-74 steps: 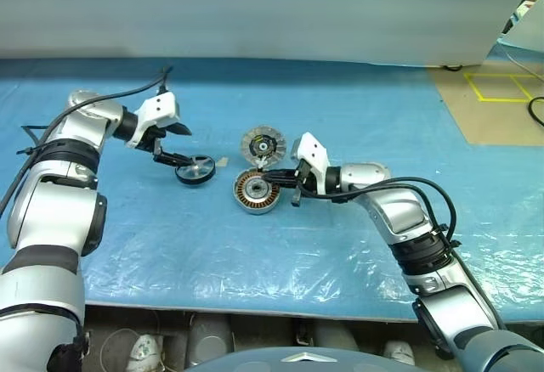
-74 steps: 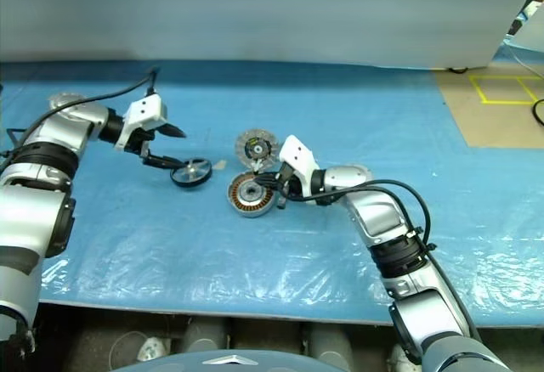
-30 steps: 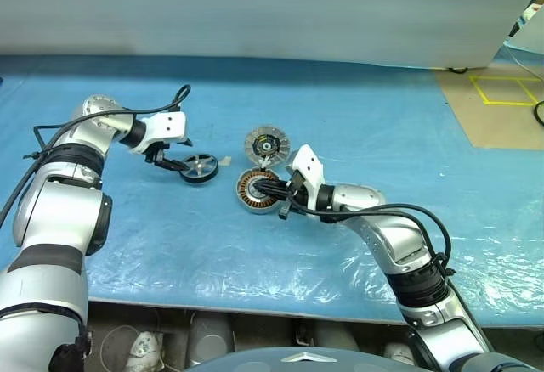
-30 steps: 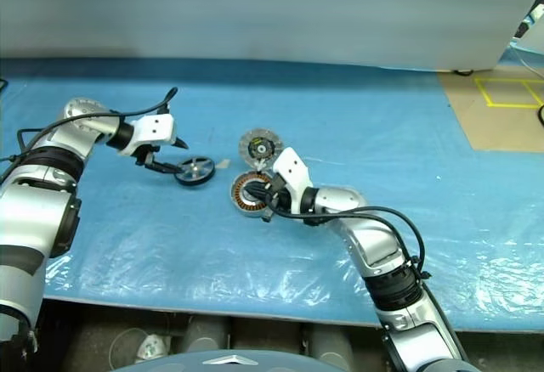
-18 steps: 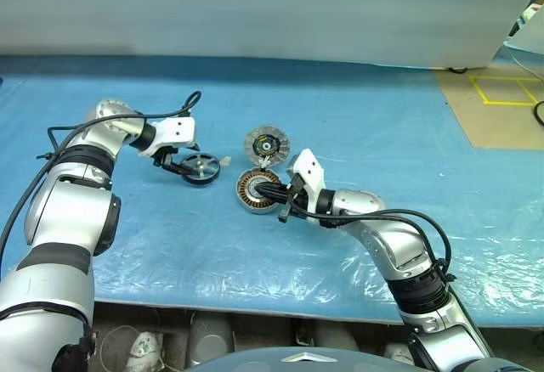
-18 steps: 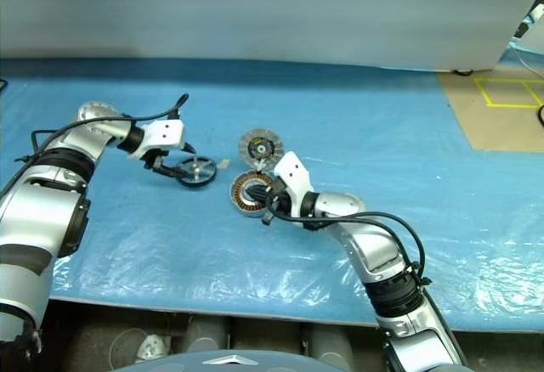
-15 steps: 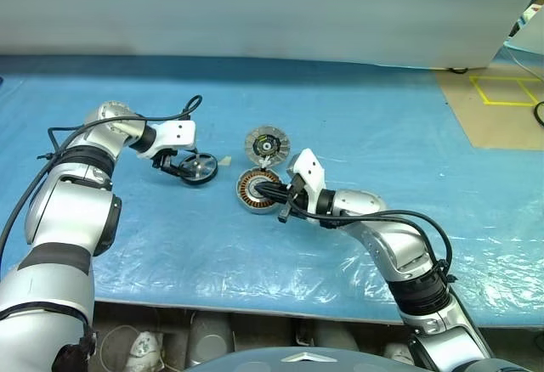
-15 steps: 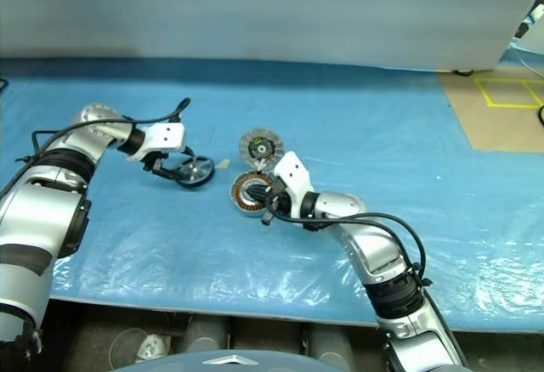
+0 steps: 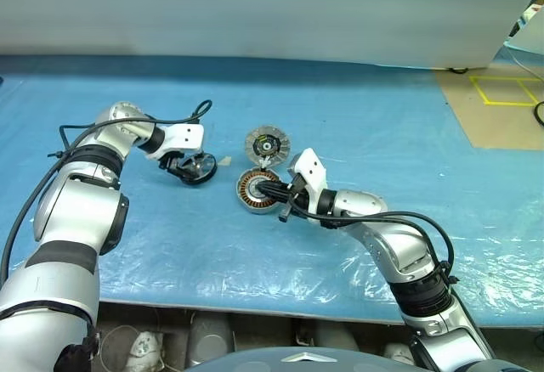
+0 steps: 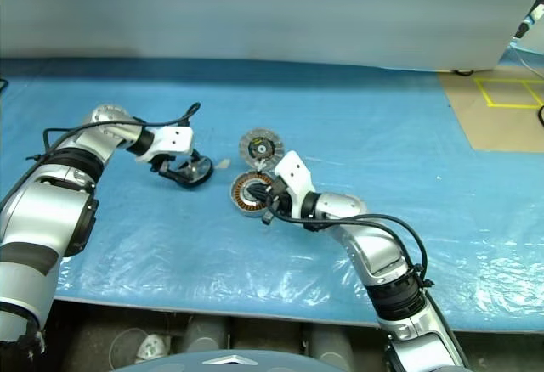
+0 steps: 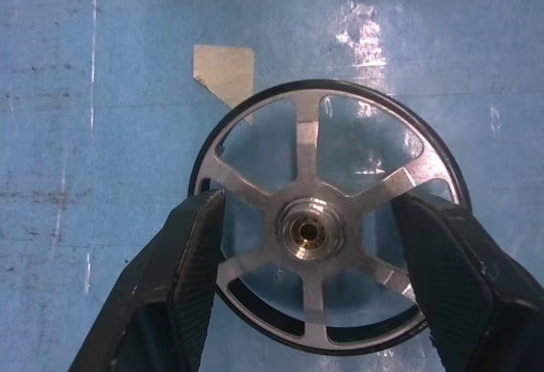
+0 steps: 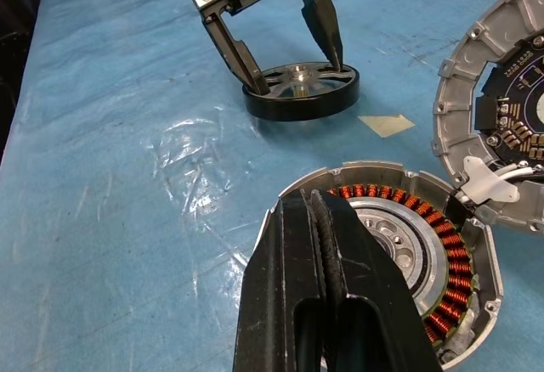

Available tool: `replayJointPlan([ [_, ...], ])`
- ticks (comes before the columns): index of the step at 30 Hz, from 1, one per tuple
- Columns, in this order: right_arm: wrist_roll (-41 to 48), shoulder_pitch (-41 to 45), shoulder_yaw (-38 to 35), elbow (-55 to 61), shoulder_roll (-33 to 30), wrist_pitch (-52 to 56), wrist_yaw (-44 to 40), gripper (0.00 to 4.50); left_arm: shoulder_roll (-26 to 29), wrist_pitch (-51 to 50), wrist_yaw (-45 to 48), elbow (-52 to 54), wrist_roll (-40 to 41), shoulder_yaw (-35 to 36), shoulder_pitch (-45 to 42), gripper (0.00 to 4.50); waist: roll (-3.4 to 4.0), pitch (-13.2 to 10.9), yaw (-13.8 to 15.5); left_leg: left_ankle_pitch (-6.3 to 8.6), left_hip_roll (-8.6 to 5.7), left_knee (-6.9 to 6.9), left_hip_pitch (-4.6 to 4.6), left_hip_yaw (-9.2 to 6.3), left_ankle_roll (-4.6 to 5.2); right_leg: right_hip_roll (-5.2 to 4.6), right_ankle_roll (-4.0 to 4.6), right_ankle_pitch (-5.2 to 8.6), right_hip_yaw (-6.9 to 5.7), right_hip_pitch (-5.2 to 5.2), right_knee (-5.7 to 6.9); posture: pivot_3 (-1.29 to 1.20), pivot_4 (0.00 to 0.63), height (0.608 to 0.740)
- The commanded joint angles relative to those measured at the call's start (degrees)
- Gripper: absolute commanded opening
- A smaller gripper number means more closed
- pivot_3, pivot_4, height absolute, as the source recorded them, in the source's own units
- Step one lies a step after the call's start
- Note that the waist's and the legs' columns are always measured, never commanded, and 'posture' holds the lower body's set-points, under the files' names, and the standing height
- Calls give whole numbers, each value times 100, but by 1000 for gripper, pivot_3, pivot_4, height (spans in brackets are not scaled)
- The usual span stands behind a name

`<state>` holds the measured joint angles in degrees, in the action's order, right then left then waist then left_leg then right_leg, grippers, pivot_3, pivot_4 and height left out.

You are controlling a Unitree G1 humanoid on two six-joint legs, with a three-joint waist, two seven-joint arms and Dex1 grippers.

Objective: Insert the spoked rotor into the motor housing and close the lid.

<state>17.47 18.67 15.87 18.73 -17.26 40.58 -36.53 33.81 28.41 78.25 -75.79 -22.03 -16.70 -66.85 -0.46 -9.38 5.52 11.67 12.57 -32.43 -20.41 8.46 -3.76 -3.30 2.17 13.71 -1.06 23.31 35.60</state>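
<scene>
The spoked rotor, a black ring with silver spokes, lies flat on the blue sheet. My left gripper hangs over it, open, with one finger at each side of the rim; I cannot tell whether they touch it. To its right sits the motor housing, its copper windings showing. The lid lies open beside it, inner face up. My right gripper is shut and empty, its tips over the housing's middle.
A small scrap of tape lies between the rotor and the lid. The blue plastic sheet covers the whole table up to the front edge. A brown patch with yellow tape lies at the far right.
My left gripper has come in from the rotor's left side and lowered, so its fingers now stand at both sides of the rim. The right gripper stays shut at the housing.
</scene>
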Motion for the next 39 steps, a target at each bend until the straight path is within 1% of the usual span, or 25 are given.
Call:
replayJointPlan([
  [1,90,-19,-55,216,14,-67,16,0,115,-86,83,-2,-28,-17,-153,3262,0,0,0,0,0,0,0,0,0,0,0,0,0,0,0,0,150,740],
  [7,64,-17,-31,176,5,-111,21,0,76,-218,201,1,67,95,-124,3262,0,0,1,0,0,0,0,0,0,0,0,0,0,0,0,0,150,740],
  [10,60,-19,-38,172,10,-124,34,0,65,-265,283,4,63,91,-103,2668,0,0,0,0,0,0,0,0,0,0,0,0,0,0,0,0,150,740],
  [13,60,-11,-52,163,6,-128,42,0,65,-313,338,4,83,117,-110,1773,0,0,3,0,0,0,2,0,0,0,0,0,0,-2,0,0,150,740],
  [14,62,-7,-60,161,3,-128,45,0,65,-319,344,5,85,124,-113,1670,0,0,4,0,-1,1,7,0,0,-1,0,0,0,-6,0,0,150,740],
  [20,84,9,-131,169,-36,-121,42,0,82,-193,352,62,180,207,-146,1670,0,0,4,0,-2,1,12,0,0,-3,0,0,1,-10,1,0,150,740],
  [27,140,-51,-376,188,-418,-127,-126,0,52,-432,1345,335,906,660,-503,1670,-17,-11,18,0,-2,1,9,0,0,-2,0,0,1,-9,-1,0,150,740],
  [30,149,-125,-527,137,-664,-174,-223,0,113,-600,1425,565,1358,468,-544,1670,-18,-11,27,0,-4,1,9,1,0,-3,0,0,1,-9,-1,0,150,740],
  [34,105,-178,-641,-3,-909,-280,-338,0,184,-1103,1425,1247,2229,91,-370,1670,-18,-12,12,0,-2,3,10,1,0,-1,1,0,1,-9,-2,0,150,740],
  [37,72,-101,-697,-178,-959,-382,-347,0,159,-2050,1425,2097,3258,-30,-45,1670,-17,-12,9,0,-1,3,11,2,0,-1,1,1,1,-9,2,0,150,740],
  [39,49,-57,-721,-276,-949,-447,-336,0,150,-2513,1425,2528,3656,-31,207,1670,-16,-13,8,0,-2,1,10,4,0,-1,2,1,2,-8,3,0,150,740],
])
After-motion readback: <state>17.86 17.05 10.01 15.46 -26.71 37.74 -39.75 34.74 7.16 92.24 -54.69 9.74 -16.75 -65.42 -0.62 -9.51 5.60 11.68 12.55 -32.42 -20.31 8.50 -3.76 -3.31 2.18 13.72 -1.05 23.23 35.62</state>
